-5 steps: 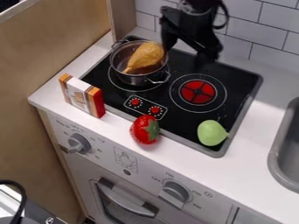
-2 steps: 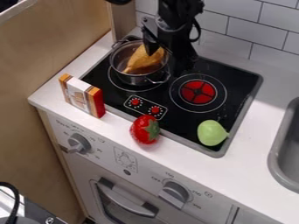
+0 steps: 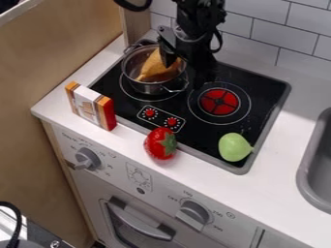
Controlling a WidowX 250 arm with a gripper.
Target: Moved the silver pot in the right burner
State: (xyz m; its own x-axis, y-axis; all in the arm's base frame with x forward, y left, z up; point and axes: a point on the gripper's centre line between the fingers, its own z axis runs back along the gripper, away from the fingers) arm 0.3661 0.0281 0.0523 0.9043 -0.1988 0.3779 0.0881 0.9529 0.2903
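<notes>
Now we see that the hand (image 3: 187, 62) has shifted left and lower since the earlier frames, its fingers parted across the silver pot's (image 3: 151, 88) right side, grasping nothing. For our task, that looks like lining up to pinch the rim; we can't tell whether it touches. The pot has stayed upright on the left burner (image 3: 143, 98), still to be carried to the right burner (image 3: 219, 102). We see shiny metal walls, two wire handles and a brown drumstick (image 3: 156, 68) leaning inside, which could tip during a lift.
</notes>
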